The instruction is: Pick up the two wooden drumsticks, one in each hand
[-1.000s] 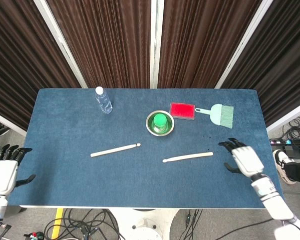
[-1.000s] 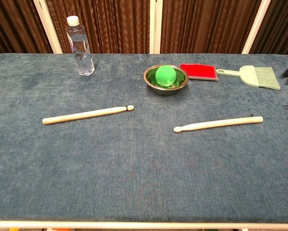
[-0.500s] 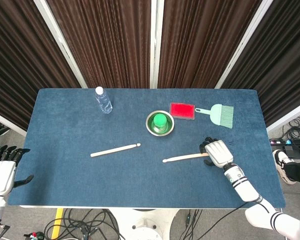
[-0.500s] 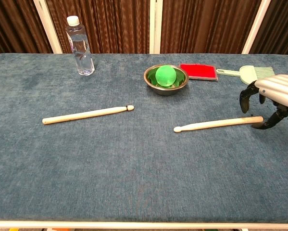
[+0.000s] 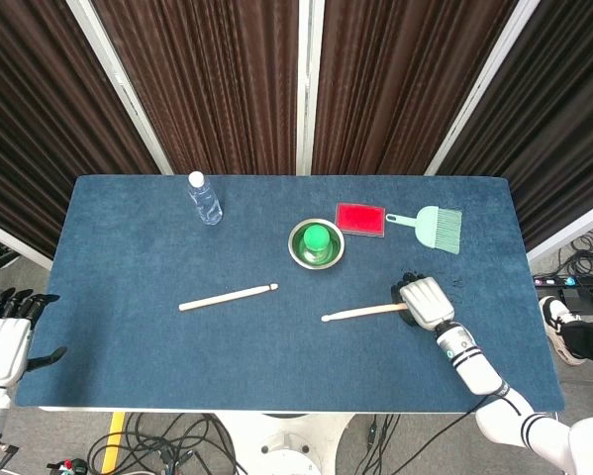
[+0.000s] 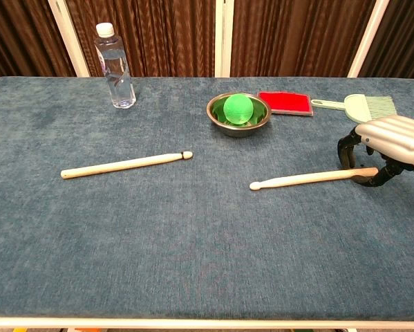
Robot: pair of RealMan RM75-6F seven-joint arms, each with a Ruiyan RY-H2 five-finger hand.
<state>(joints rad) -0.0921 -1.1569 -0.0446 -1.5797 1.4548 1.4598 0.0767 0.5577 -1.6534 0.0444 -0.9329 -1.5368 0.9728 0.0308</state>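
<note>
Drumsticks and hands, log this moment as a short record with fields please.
right drumstick: flat on the table, butt end under the right hand
right hand: arched over that butt end, fingers curled down both sides, stick not lifted
left drumstick: lying flat, untouched
left hand: off the table's left edge, fingers spread, empty
behind sticks: bowl holding green ball

A table (image 5: 128, 327) covered in dark blue cloth stood before a wall of dark brown pleated curtains (image 5: 207, 89), which white frame bars (image 5: 304, 89) divided into panels. Below the table's near edge, black cables (image 5: 167, 440) lay tangled on a pale grey floor (image 5: 78, 435). More cables sat on the floor at the right (image 5: 583, 282). The light was even and bright.
</note>
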